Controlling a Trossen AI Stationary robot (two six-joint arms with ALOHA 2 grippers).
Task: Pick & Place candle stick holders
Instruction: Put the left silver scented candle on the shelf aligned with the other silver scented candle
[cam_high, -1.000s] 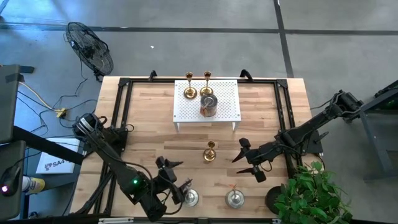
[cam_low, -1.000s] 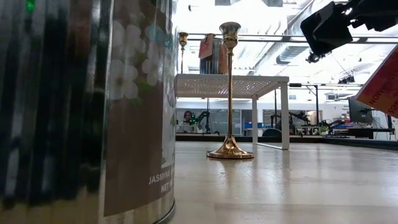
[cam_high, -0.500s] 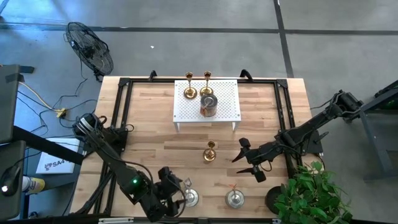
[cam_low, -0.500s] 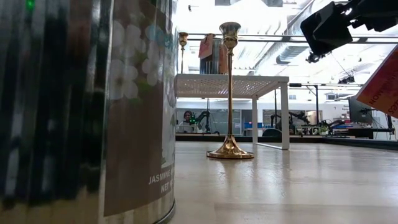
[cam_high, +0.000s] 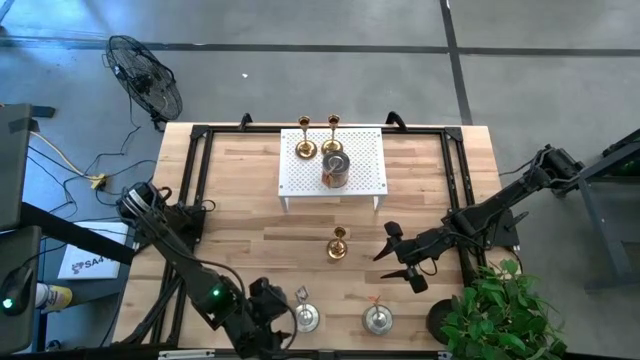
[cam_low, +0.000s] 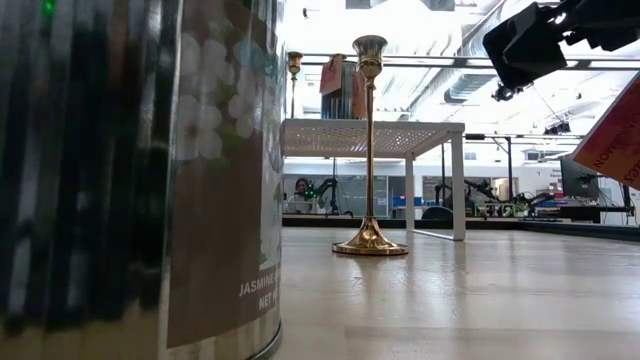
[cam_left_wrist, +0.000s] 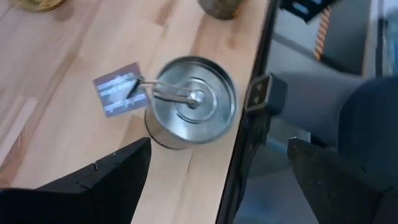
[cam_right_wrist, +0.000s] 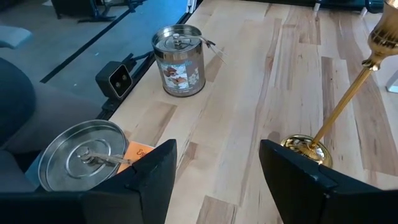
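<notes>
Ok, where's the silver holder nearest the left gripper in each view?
High view: silver holder at the near table edge, beside the left gripper.
Low view: large cylinder filling the left.
Left wrist view: centre.
Right wrist view: the farther holder.
Shared landmark: gold candlestick on the table.

In the low view a blurred tin (cam_low: 140, 180) fills the left side, cut off by the edges, hiding the table behind.
</notes>
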